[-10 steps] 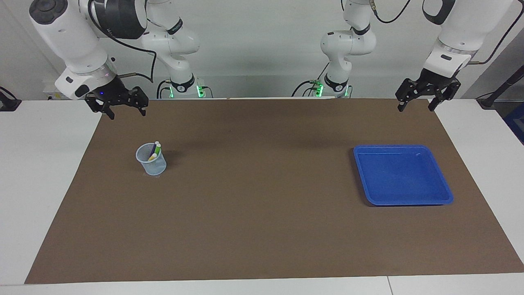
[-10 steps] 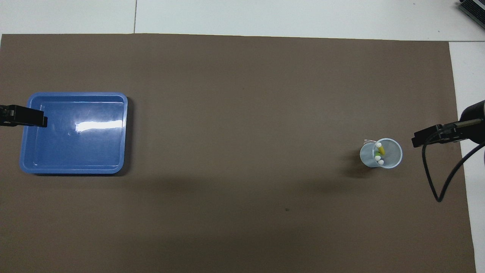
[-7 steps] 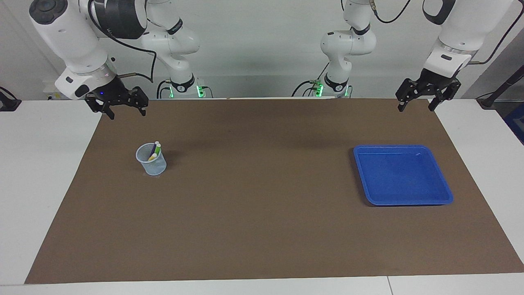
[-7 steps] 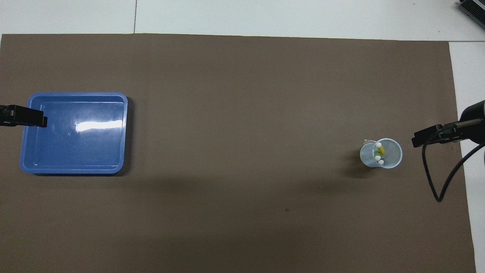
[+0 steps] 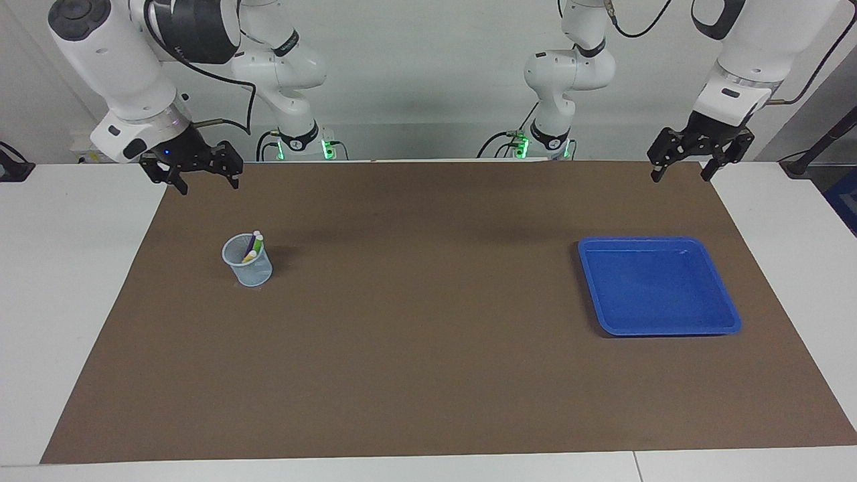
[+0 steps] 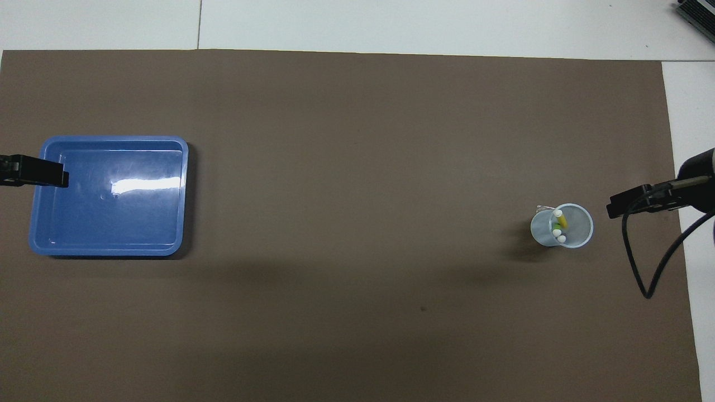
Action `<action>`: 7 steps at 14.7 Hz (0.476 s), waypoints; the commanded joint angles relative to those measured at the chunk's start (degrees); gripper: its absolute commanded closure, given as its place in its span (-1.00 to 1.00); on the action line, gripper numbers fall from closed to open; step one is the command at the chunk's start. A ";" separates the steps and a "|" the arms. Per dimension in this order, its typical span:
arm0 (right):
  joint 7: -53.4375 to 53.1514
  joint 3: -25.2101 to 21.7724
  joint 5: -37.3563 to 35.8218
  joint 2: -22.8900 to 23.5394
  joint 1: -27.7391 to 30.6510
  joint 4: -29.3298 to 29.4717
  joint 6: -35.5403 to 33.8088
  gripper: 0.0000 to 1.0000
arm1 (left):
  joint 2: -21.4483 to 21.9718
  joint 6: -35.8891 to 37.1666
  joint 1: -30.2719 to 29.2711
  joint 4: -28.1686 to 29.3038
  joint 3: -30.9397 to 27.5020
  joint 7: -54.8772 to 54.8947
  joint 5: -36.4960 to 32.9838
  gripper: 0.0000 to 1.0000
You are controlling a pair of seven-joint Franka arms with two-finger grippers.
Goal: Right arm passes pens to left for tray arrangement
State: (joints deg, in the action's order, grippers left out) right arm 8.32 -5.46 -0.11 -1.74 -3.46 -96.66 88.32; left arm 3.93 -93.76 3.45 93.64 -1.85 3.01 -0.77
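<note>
item, as you found it: right claw (image 5: 201,175) spread, empty, raised over the mat's corner. pens (image 5: 252,246), all three, stood in the mesh cup (image 5: 248,264) toward the right arm's end; none passed. open brown mat (image 5: 428,314) between. tray (image 5: 659,286) bare. left claw (image 5: 683,169) spread, empty, waited over the mat's edge.

Bright, sharp frames; glare on the tray (image 6: 145,184), perhaps overhead lamps.

pens (image 6: 559,224) — 3 | cup (image 5: 249,268) — 1 | tray (image 5: 659,328) — 1 | grippers — 2
</note>
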 commanded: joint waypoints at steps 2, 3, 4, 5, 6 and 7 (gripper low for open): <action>-0.06 0.36 -0.33 -2.73 0.21 -4.39 4.01 -1.00 | 0.47 0.33 -0.20 -0.04 -0.17 0.33 -0.46 -1.00; 1.68 0.36 -0.42 -3.61 0.12 -6.68 6.84 -1.00 | 0.55 0.33 -0.20 -0.04 -0.17 0.33 -0.46 -1.00; 4.23 0.36 -0.42 -3.88 0.21 -7.83 7.91 -1.00 | 0.56 0.76 -0.20 -0.04 -0.08 -0.02 -0.46 -1.00; 6.60 0.36 -0.42 -3.45 0.21 -7.93 8.71 -1.00 | 0.56 1.11 -0.20 0.05 -0.08 -0.11 -0.46 -1.00; 7.75 0.36 -0.42 -3.18 0.21 -8.54 10.11 -1.00 | 0.64 1.12 -0.03 0.48 -0.17 -0.28 -0.46 -1.00; 8.11 0.36 -0.42 -3.09 -0.22 -9.94 11.43 -1.00 | 0.64 1.03 -0.03 0.49 -0.08 -0.11 -0.46 -1.00</action>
State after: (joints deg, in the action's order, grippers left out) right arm 14.18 -5.36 -0.11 -3.19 -3.51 -102.66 96.62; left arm 3.93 -93.58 3.44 93.66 -1.91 2.96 -0.77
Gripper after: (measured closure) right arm 0.000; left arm 0.000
